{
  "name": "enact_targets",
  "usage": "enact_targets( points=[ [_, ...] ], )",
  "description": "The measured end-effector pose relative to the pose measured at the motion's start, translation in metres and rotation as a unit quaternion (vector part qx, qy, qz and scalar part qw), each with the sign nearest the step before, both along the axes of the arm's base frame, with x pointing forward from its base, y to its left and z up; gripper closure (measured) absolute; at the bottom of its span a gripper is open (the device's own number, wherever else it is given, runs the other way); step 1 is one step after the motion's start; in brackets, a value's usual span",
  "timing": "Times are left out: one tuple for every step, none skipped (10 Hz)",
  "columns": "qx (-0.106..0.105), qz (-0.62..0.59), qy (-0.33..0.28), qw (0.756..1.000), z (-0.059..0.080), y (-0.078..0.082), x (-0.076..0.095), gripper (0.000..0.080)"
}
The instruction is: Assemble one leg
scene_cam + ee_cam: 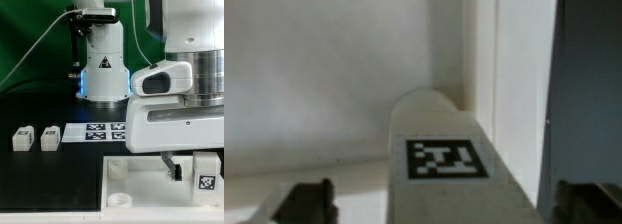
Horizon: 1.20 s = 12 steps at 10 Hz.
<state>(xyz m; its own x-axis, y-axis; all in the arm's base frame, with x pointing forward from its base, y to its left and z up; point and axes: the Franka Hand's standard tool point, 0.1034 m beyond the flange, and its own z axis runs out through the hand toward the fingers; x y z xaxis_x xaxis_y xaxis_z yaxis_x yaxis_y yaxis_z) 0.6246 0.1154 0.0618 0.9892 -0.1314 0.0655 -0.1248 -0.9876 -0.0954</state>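
Observation:
A leg (pixel 445 150), a white oblong block with a black-and-white tag, stands on the large white panel (pixel 313 90) near its edge, between my gripper's (pixel 446 203) fingers. The jaws are apart. One dark finger (pixel 306 202) stands clear of the leg with panel showing between them, and the other finger (pixel 590 203) is close beside it. In the exterior view the gripper (pixel 194 168) is low over the panel (pixel 140 205) at the right, with the tagged leg (pixel 207 181) under it. Two more legs (pixel 22 138) (pixel 49 136) lie on the black table at the left.
The marker board (pixel 95 131) lies beside the two loose legs. A round corner socket (pixel 119 169) shows on the panel's near-left corner. A white robot arm base with a lit blue ring (pixel 104 72) is at the back. The arm's body fills the exterior view's right.

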Motion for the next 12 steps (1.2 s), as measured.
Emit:
enact_targets(
  points=[
    [0.0,-0.004,0.0,1.0,0.0,-0.0001,0.0,0.0399],
    [0.003,-0.029,0.002,1.0,0.0,0.0,0.0001,0.051],
    [0.008,-0.084,0.007,0.996,0.0,0.0007,0.0,0.051],
    [0.013,-0.14,0.012,0.99,0.0001,0.0005,0.0,0.0508],
    [0.019,-0.194,0.017,0.981,0.0002,0.0,0.0004,0.0508],
    [0.027,-0.274,0.027,0.961,0.0003,-0.0005,0.0011,0.0508],
    [0.037,-0.386,0.039,0.921,0.0,-0.0004,0.0008,0.0508],
    [0.047,-0.48,0.049,0.874,-0.0006,0.0006,0.0004,0.0508],
    [0.062,-0.551,0.059,0.83,-0.0009,-0.0002,0.0013,0.0508],
    [0.076,-0.599,0.069,0.794,-0.0011,-0.0002,0.0013,0.0507],
    [0.086,-0.649,0.078,0.752,-0.0012,0.0012,0.0015,0.0507],
    [0.09,-0.681,0.083,0.722,-0.0011,0.0014,0.0019,0.0506]
  ],
)
